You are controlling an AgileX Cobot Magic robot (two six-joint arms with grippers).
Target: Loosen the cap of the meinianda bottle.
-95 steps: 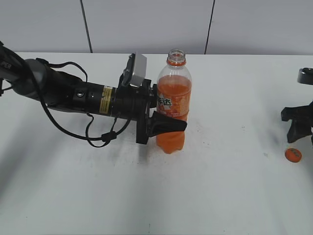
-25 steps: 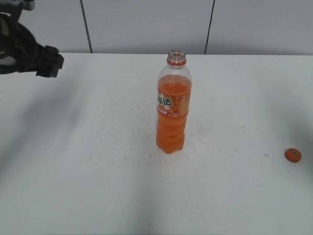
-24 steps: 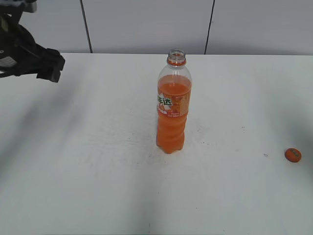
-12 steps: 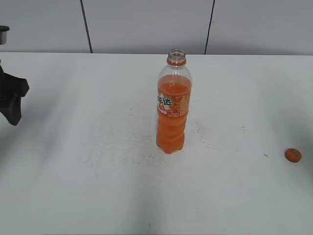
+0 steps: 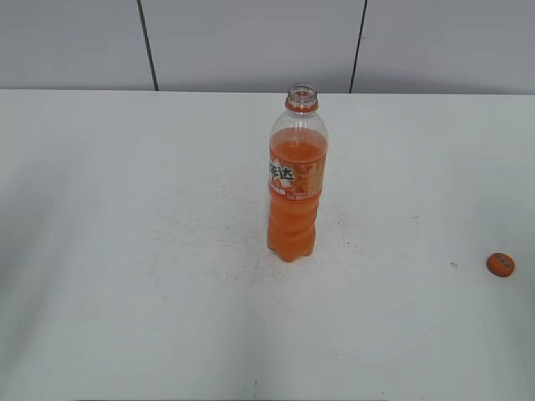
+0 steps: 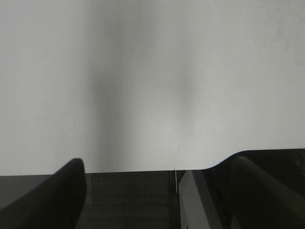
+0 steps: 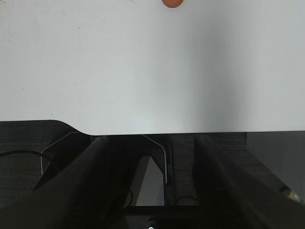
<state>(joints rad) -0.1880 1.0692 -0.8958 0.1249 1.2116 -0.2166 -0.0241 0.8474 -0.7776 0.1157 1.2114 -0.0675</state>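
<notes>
1. Both arms have left the exterior view: the left arm, which gripped the bottle's waist some seconds back and was at the left edge half a second ago, is now out of frame. Bottle and cap have not shifted.
2. Left gripper (image 6: 128,200): two dark fingers, well spread, nothing between them, over the near table edge (image 6: 143,171). No task object shows ahead of it.
3. Right gripper (image 7: 150,191): fingers spread wide, empty, likewise back at the table (image 7: 152,71) edge.
4. Straight ahead of the right gripper, well apart, lies the cap (image 7: 172,2), cut off by the top of the wrist view; in the exterior view the cap (image 5: 500,265) lies flat near the right edge.
5. The meinianda bottle (image 5: 297,180) stands upright mid-table, long axis vertical, mouth open, orange neck ring bare; well apart from the cap.
6. Judgement: cap is off, so the task looks done; right arm is the nearer to the cap.
</notes>
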